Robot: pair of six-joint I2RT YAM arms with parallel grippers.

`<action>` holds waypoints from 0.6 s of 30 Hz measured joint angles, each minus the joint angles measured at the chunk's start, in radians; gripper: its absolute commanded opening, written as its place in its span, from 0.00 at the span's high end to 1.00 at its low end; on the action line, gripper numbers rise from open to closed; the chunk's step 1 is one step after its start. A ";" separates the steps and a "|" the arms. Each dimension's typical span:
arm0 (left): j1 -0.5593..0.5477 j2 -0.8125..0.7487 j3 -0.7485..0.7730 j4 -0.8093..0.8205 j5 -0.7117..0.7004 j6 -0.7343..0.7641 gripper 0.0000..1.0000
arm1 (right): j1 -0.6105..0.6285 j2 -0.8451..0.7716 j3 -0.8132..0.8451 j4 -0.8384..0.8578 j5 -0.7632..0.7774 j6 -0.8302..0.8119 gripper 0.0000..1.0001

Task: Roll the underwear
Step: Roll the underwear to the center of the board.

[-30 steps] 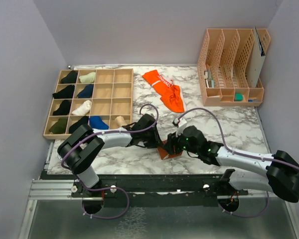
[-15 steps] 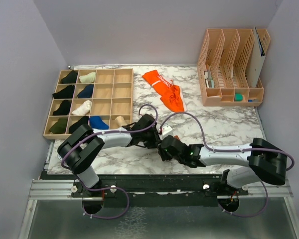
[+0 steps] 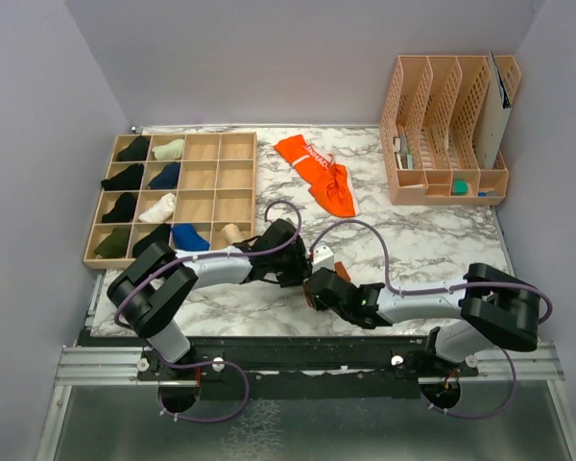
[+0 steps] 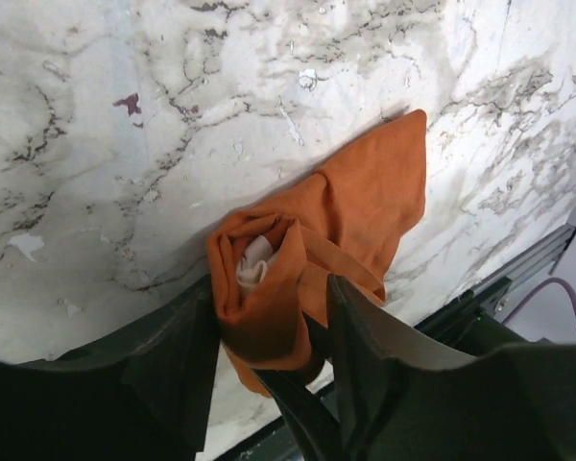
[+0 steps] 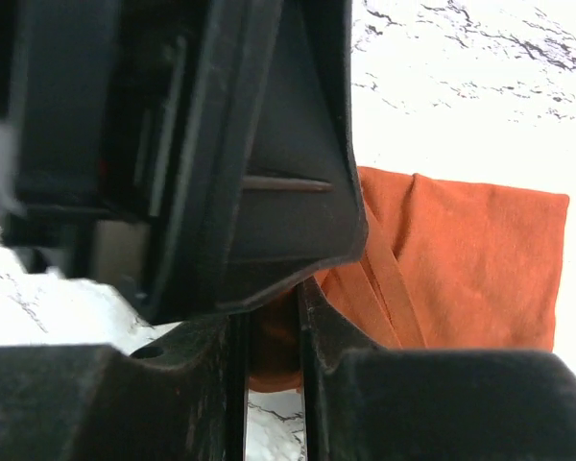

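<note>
Currently, you are viewing the rust-brown briefs (image 4: 365, 211) lying partly rolled, just right of the near corner of the wooden tray (image 3: 254, 192). The left gripper (image 4: 269, 298) is straddling the rolled end, its jaws standing loosely apart. The right gripper (image 5: 269, 317) is pinching the same cloth, jaws almost together. The orange briefs (image 3: 317, 173) are lying right of the tray's far end.

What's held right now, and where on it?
Right gripper pinches the rust-brown underwear near its rolled end. Left gripper straddles that same end; whether it grips cannot be told.
</note>
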 measured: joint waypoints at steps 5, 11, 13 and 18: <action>0.014 -0.050 -0.028 -0.018 -0.004 -0.004 0.25 | -0.021 -0.038 -0.121 0.213 -0.067 0.026 0.87; 0.037 -0.163 -0.089 -0.040 -0.039 0.000 0.09 | -0.142 -0.066 -0.315 0.556 -0.306 0.135 0.86; 0.043 -0.201 -0.116 -0.031 -0.046 0.004 0.09 | -0.185 -0.055 -0.374 0.669 -0.388 0.186 0.85; 0.043 -0.256 -0.174 0.027 -0.045 0.032 0.11 | -0.269 0.003 -0.515 0.939 -0.510 0.331 0.83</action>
